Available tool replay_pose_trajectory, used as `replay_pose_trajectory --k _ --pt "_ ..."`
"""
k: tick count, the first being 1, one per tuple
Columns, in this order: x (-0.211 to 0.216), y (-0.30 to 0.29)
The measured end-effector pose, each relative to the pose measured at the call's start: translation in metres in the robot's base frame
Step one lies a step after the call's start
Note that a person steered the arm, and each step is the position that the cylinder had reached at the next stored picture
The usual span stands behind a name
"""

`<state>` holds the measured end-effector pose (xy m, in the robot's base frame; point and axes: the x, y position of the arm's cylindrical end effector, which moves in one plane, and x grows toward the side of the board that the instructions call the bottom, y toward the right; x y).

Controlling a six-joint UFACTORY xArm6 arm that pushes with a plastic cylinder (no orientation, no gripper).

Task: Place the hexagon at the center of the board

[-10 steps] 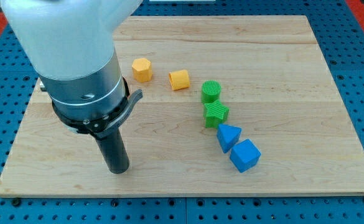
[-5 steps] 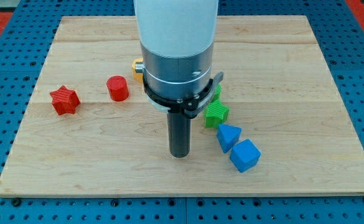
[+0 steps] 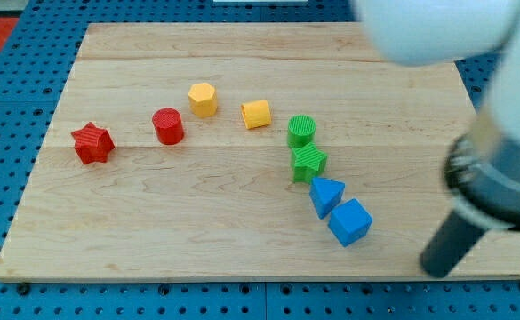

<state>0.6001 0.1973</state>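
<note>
No gripper is carried by this arm, so nothing can be opened, closed or held; only a straight dark rod is fitted, and my tip [image 3: 437,268] is seen near the lower right corner of the view, blurred, touching no block.

The pale wooden worktop [image 3: 242,240] carries eight small blocks, laid in a curved row from the view's left down to the lower right. The task's thing, the yellow hexagon block [image 3: 203,99], is found in the upper part of the row, left of the middle of the board. It lies far from my tip, up and to the view's left, well apart, with most of the other blocks standing between.

The blue cube [image 3: 349,221] is the block nearest to my tip, to its left. Touching it, the blue triangular block [image 3: 326,194] is seen, then the green star-like block [image 3: 309,163] and the green cylinder [image 3: 301,131] above it. The yellow-orange block [image 3: 256,114], whose shape is not clearly made out, lies just right of the hexagon; the red cylinder [image 3: 167,125] and the red star block [image 3: 92,143] lie to its left.

It is judged that the board's centre lies down and to the right of the hexagon, so the hexagon must be approached from its upper left side, and the row must be passed around first.
</note>
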Motion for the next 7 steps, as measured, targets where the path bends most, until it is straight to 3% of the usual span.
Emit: replay_pose_trajectory --k 1,2,3,5,6,7 --pt "-0.111 -0.018" --pt "-0.229 -0.08" --pt "-0.298 -0.195" --pt "-0.283 -0.325" --pt "-0.247 -0.322" --pt "-0.238 -0.297"
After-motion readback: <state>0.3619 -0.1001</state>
